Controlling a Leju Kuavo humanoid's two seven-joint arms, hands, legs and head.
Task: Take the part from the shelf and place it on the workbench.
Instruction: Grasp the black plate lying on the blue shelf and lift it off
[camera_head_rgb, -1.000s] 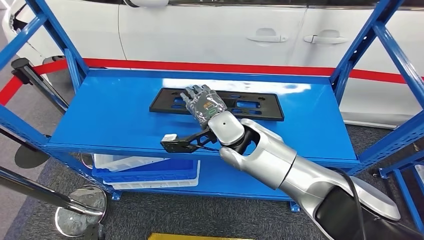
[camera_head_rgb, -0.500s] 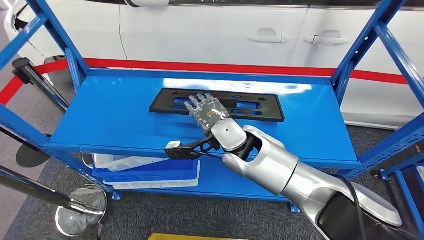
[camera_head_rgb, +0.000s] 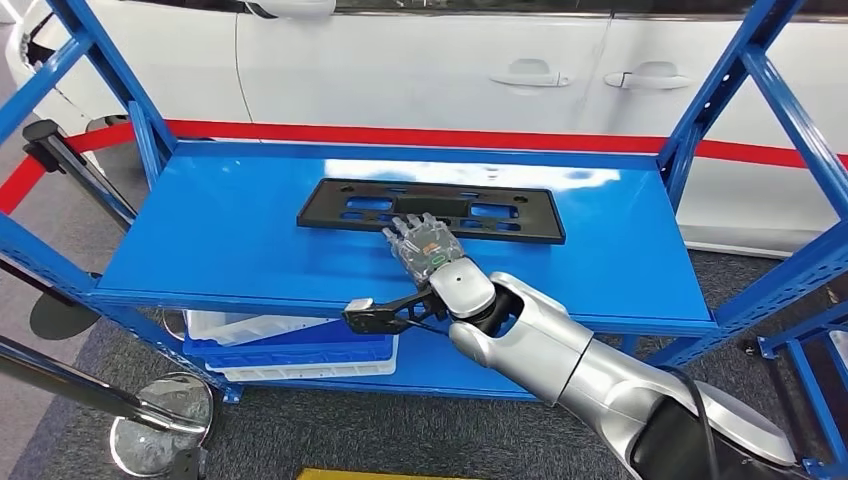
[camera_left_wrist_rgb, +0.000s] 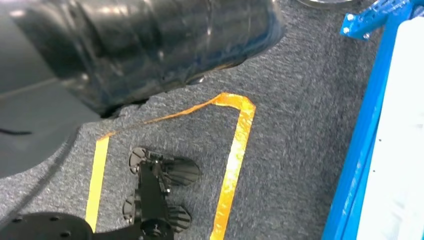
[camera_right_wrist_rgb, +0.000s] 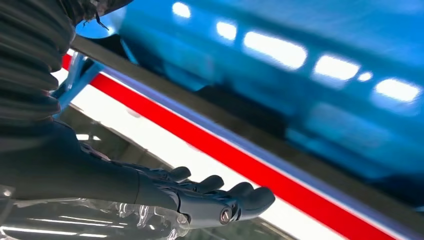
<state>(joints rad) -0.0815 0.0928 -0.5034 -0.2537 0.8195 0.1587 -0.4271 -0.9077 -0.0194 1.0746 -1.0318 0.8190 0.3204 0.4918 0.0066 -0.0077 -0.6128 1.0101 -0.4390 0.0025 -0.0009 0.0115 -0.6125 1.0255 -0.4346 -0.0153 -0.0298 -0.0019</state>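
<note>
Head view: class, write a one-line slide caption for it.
Right hand open above blue shelf, over the black part's near edge.

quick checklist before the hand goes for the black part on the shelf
1. Black part lies flat on the blue shelf: ok.
2. Nothing lies on top of the part: ok.
3. Right hand holds nothing, fingers spread: ok.
4. Right hand over the part's near edge: ok.
5. Fingers touching the part: cannot tell.
6. Part held: not ok.
</note>
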